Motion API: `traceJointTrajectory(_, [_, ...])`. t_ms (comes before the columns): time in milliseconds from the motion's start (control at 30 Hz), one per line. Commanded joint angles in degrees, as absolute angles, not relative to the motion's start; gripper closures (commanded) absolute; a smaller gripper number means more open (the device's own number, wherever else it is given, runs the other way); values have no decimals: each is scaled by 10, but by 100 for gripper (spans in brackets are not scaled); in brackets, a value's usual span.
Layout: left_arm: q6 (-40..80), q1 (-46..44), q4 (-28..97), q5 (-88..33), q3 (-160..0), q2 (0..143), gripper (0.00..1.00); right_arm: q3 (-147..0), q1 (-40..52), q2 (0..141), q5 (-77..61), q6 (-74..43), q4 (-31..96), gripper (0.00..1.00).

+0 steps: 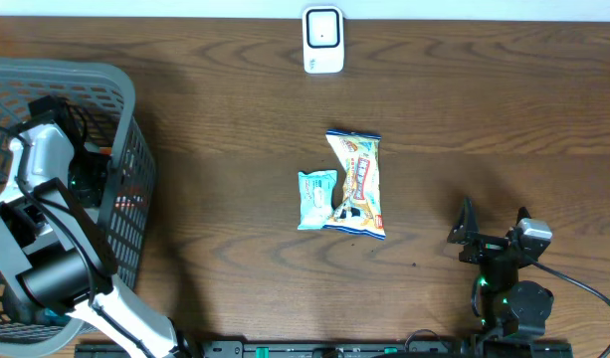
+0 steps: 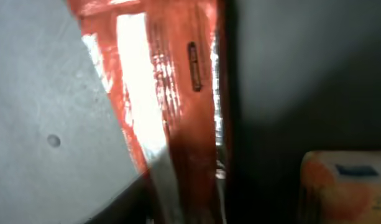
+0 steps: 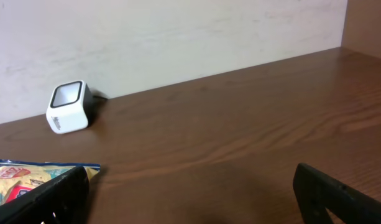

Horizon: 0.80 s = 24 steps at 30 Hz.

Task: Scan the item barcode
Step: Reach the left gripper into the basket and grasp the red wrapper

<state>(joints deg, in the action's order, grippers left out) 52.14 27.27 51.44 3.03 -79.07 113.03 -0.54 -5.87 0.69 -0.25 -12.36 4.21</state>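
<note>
The scanner (image 1: 322, 40) stands at the far edge of the tabletop (image 1: 484, 99), its white face turned toward the robot. Well to the left of the scanner and nearer the robot sits the gray mesh basket (image 1: 135, 109), and the left hand (image 1: 88, 171) is down inside it. The left wrist camera is pressed up against a red-orange packet (image 2: 190, 93) with a shiny foil edge. The gray basket floor fills the left of that view, beneath the packet. This hand is partly open and closing, but its fingers are not clearly visible, so I cannot tell whether it has gripped the packet. A second orange pack (image 2: 345, 186) shows blurred in the lower right corner of the same view, also in the basket. Straight in front of the scanner, in the middle of the tabletop, lie a large snack bag (image 1: 358, 184) and a small teal packet (image 1: 316, 199), touching side by side. To the right of the scanner and close to the robot's edge, the right hand (image 3: 190, 196) hangs well above bare wood with its fingers spread wide. It holds nothing and touches nothing. Its wrist camera looks across the tabletop to the scanner, with a corner of the large snack bag at the left of that view.
</note>
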Motion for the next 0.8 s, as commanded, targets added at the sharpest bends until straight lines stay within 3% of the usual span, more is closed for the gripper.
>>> traceJointTrajectory(0, [508, 275, 523, 36, -762, 1165, 88, -3, -67, 4, 1, -115, 43, 1])
traceJointTrajectory(33, [507, 275, 524, 39, -759, 1165, 92, -3, -67, 4, 1, -115, 43, 1])
traceJointTrajectory(267, [484, 284, 545, 45, -760, 1128, 93, -3, -67, 4, 1, -115, 43, 1])
traceJointTrajectory(767, [446, 318, 546, 66, -763, 781, 93, -3, -67, 4, 1, -115, 43, 1])
